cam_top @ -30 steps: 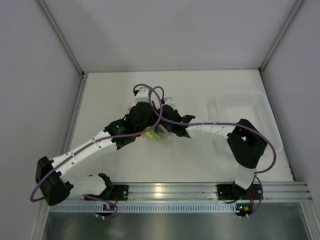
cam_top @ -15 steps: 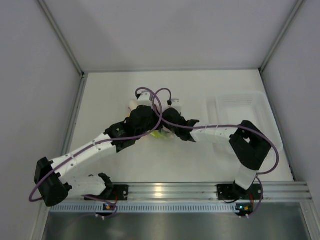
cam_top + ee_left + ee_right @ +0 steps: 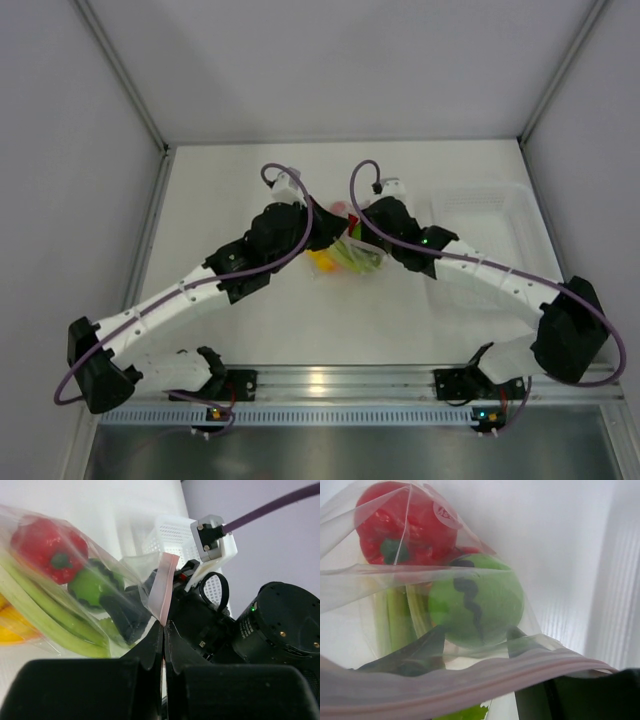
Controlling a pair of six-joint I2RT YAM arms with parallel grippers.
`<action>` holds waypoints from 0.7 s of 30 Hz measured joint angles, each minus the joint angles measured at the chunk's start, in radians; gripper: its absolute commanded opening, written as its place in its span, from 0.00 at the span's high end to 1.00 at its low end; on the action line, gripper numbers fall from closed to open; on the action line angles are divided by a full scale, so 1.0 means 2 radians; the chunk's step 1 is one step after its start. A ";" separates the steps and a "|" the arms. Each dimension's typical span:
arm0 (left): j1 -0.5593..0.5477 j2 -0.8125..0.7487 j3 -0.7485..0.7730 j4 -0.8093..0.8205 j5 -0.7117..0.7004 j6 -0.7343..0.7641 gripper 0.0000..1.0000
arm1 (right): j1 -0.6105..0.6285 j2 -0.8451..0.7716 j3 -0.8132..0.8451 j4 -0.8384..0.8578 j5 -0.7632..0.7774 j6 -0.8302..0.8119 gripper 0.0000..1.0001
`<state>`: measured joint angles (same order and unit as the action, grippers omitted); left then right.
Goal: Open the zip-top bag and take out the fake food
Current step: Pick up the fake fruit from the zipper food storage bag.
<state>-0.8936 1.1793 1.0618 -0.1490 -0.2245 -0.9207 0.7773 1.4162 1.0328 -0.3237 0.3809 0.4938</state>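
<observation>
Clear crinkly plastic zip-top bag (image 3: pixel 351 257) over table (image 3: pixel 220 190) centre. Left gripper (image 3: pixel 163 627) pinches pink strip (image 3: pixel 162 587). Right gripper (image 3: pixel 365 238) at mouth, grip unclear. Glossy toy fake food (image 3: pixel 475 600) all inside, none out yet.

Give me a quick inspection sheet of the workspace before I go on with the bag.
Surface: white table, no spills seen.
Job's things: zip-top bag between the grippers, fake food inside.
Clutter: white tray at right, apart from the bag.
Grippers: left gripper shut on the pink zip strip; right gripper at the bag's mouth, grip unclear.
Cables: purple cables loop above both wrists.
Surroundings: grey walls, nothing else seen.
</observation>
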 measured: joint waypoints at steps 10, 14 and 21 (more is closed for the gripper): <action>-0.002 -0.046 -0.062 0.033 -0.025 -0.069 1.00 | -0.001 0.007 0.108 -0.127 0.012 -0.065 0.42; -0.001 -0.054 -0.094 0.034 -0.048 -0.085 1.00 | -0.001 0.042 0.123 -0.138 -0.003 -0.087 0.40; 0.005 -0.054 -0.113 0.033 -0.062 -0.102 1.00 | 0.000 0.069 0.110 -0.135 -0.046 -0.094 0.37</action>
<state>-0.8841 1.0714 0.8352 -0.0822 -0.3489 -1.1240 0.7765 1.5543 1.2533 -0.5930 0.2890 0.3058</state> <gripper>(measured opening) 0.026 0.623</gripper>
